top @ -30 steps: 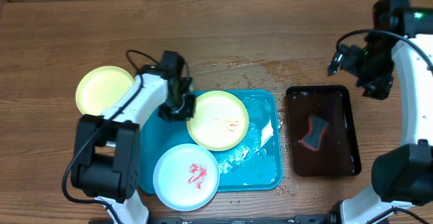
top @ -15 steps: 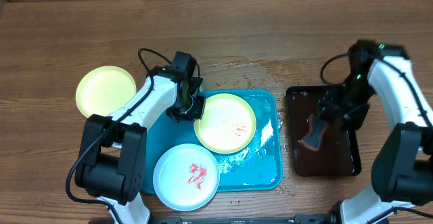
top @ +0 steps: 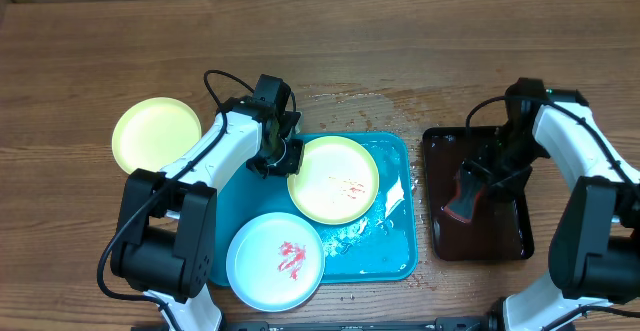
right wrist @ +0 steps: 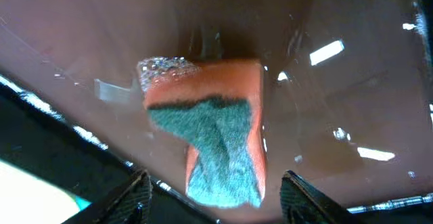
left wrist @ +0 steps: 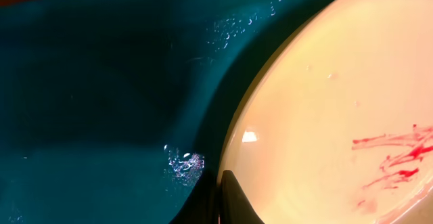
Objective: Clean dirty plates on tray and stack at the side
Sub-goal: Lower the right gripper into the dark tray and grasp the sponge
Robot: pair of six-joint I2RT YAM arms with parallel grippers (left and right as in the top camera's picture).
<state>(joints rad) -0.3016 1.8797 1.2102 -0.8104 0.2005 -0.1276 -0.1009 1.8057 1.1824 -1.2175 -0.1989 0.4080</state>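
A yellow-green plate (top: 333, 179) with faint red smears lies on the turquoise tray (top: 390, 251). My left gripper (top: 285, 156) is shut on its left rim. In the left wrist view, the fingertips (left wrist: 233, 200) pinch the plate's edge (left wrist: 325, 116) above the wet tray (left wrist: 101, 82). A pale blue plate (top: 275, 261) with a red smear overlaps the tray's front left corner. A clean yellow-green plate (top: 156, 134) sits on the table at the left. My right gripper (right wrist: 220, 197) is open, its fingers apart on either side of the near end of an orange and green sponge (right wrist: 210, 136).
The sponge (top: 463, 199) lies in a dark brown tray (top: 500, 226) of liquid at the right, with my right gripper (top: 480, 171) low over it. Water pools on the turquoise tray's right side, and wet spots mark the table (top: 350, 101) behind it.
My right arm has come down from the back right into the dark tray over the sponge, and its jaws have narrowed. The left gripper drew the smeared plate slightly to the right.
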